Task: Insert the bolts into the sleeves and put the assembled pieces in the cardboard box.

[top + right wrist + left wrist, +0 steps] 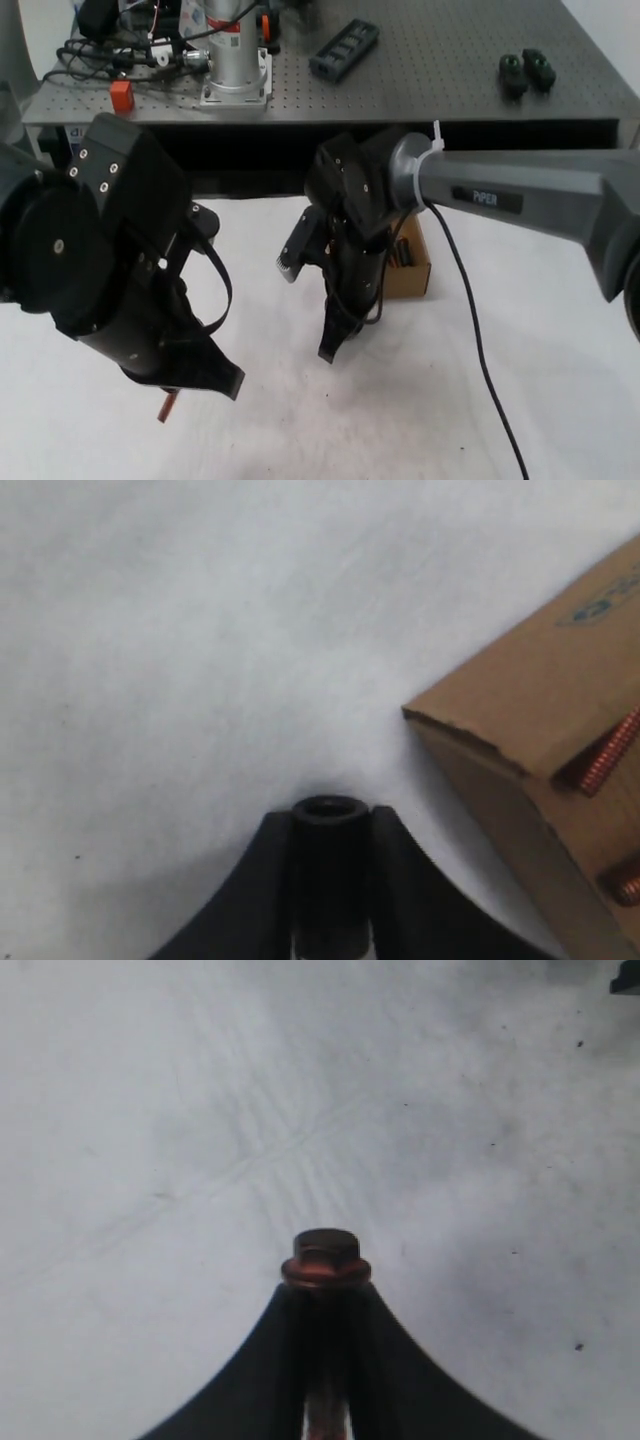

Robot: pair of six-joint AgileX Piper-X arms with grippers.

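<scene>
My left gripper (pixel 326 1300) is shut on a copper bolt (pixel 325 1258) whose flanged hex head stands out past the fingertips, above the white cloth. In the high view the left gripper (pixel 205 383) hangs low at the front left, with the bolt's (pixel 167 405) end showing below it. My right gripper (pixel 330 825) is shut on a black sleeve (pixel 328 860), open bore facing outward. In the high view the right gripper (pixel 330 345) points down at the middle of the cloth, just left of the cardboard box (pixel 410 268). The box (pixel 545 695) holds copper threaded bolts (pixel 610 755).
A white cloth (pixel 420 400) covers the work surface. Behind it a perforated metal bench (pixel 440 80) carries a black tray (pixel 345 48), two black parts (pixel 525 70), an orange block (pixel 121 95), a metal post (pixel 237 55) and cables. A black cable (pixel 480 360) trails across the cloth.
</scene>
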